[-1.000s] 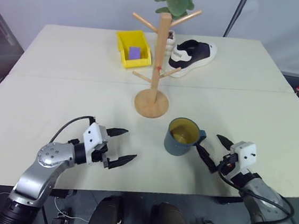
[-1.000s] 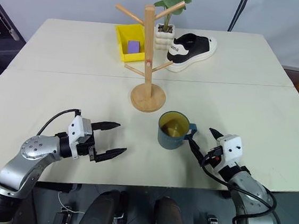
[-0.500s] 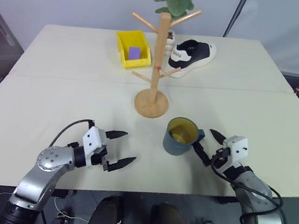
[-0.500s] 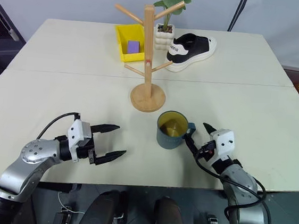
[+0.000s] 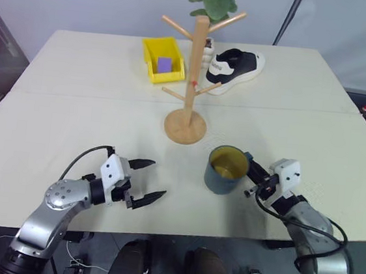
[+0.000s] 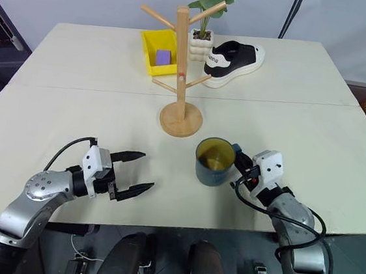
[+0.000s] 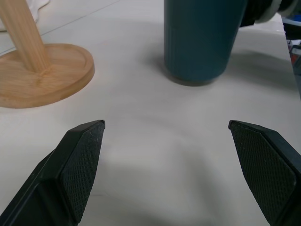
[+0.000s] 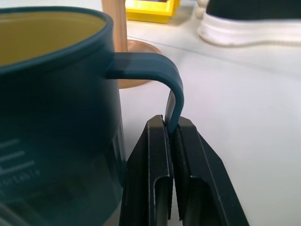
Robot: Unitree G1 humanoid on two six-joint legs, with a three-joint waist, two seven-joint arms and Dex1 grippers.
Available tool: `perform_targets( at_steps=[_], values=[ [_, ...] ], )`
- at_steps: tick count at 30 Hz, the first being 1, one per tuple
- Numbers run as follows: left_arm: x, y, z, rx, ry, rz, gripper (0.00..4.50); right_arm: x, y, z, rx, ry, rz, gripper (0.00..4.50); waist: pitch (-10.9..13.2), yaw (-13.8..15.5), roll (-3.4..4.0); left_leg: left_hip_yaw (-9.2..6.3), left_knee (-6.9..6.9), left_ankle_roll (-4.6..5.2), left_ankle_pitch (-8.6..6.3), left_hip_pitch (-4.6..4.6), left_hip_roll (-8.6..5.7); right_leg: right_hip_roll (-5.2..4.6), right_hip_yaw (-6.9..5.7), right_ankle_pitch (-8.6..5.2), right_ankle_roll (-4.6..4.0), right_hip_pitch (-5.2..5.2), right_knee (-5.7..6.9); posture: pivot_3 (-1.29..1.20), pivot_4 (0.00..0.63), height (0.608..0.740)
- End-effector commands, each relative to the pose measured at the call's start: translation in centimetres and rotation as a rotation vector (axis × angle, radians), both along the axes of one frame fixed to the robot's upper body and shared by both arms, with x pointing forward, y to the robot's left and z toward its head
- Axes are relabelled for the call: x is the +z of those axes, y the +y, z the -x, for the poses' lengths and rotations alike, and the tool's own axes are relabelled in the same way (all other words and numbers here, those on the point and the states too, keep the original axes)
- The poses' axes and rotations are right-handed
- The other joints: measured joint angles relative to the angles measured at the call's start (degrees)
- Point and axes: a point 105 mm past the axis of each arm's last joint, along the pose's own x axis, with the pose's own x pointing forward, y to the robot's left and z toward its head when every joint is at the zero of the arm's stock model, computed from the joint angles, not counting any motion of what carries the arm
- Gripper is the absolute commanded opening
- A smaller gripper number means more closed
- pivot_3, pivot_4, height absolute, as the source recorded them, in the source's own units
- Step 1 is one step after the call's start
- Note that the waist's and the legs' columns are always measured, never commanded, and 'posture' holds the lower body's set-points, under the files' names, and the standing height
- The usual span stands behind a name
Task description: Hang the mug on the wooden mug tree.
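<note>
Right gripper reaches in level, clamped on the mug handle, mug on table near the wooden mug tree; left gripper hovers wide open, empty.

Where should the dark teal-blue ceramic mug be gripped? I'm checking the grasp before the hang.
By the vertical bar of its loop handle, from the robot's right: the dark teal-blue ceramic mug stands upright with the handle facing the right gripper, which is shut on it. That probably leaves the loop's top open for a peg of the light wooden mug tree.
</note>
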Motion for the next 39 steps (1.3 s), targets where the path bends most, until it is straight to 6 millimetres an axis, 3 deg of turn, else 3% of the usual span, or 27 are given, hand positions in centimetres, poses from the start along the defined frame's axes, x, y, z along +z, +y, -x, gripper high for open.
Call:
perform_targets(
  at_steps=[1, 5, 12, 15, 25, 39],
  values=[
    [1.5, 1.0, -1.1, 0.061, -0.075, 0.004, 4.50, 4.4, 2.6, -0.2, 0.119, -0.170, 0.210, 0.02, 0.0, -0.2, 0.04, 0.01, 0.03, 0.00, 0.00, 0.00, 0.00, 0.01, 0.01, 0.00, 0.00, -0.01, 0.02, 0.00, 0.150, 0.740],
    [3.6, 2.1, -2.6, 0.126, -0.144, 0.026, 4.50, 10.6, 4.4, -3.0, 0.100, -0.311, 0.380, 0.02, 0.1, -0.1, 0.10, 0.02, 0.07, -0.02, 0.03, 0.01, 0.03, 0.08, 0.01, 0.01, 0.02, -0.06, 0.14, 0.00, 0.150, 0.740],
    [5.4, 1.6, -2.9, 0.117, -0.186, 0.027, 4.50, 14.2, 6.7, -4.9, 0.104, -0.388, 0.494, 0.02, 0.0, 0.1, -0.05, -0.01, 0.06, 0.09, -0.04, -0.30, -0.03, 0.04, -0.07, 0.02, 0.03, -0.20, 0.02, 0.00, 0.150, 0.740],
    [5.7, 1.6, -2.8, 0.127, -0.194, 0.033, 4.50, 14.9, 7.6, -4.7, 0.131, -0.413, 0.502, 0.02, 0.0, 0.0, -0.04, 0.01, 0.23, 0.10, -0.03, -0.79, -0.03, 0.04, -0.07, 0.07, 0.11, -0.65, 0.07, 0.00, 0.150, 0.740],
    [6.8, 1.8, -2.7, 0.137, -0.206, 0.048, 4.50, 16.3, 9.3, -4.0, 0.179, -0.454, 0.515, 0.02, 0.0, -0.1, -0.04, -0.02, 0.58, 0.13, -0.01, -0.77, 0.00, 0.06, -0.09, 0.14, 0.24, -0.59, 0.32, 0.00, 0.150, 0.740],
    [10.0, 0.9, -2.2, 0.075, -0.233, 0.120, 4.50, 16.7, 9.9, -4.8, 0.141, -0.434, 0.557, 0.02, 0.0, -0.1, -0.04, -0.04, 0.82, 0.16, -0.03, -0.84, 0.01, 0.06, -0.09, 0.14, 0.24, -0.58, 0.44, 0.00, 0.150, 0.740]
  ],
)
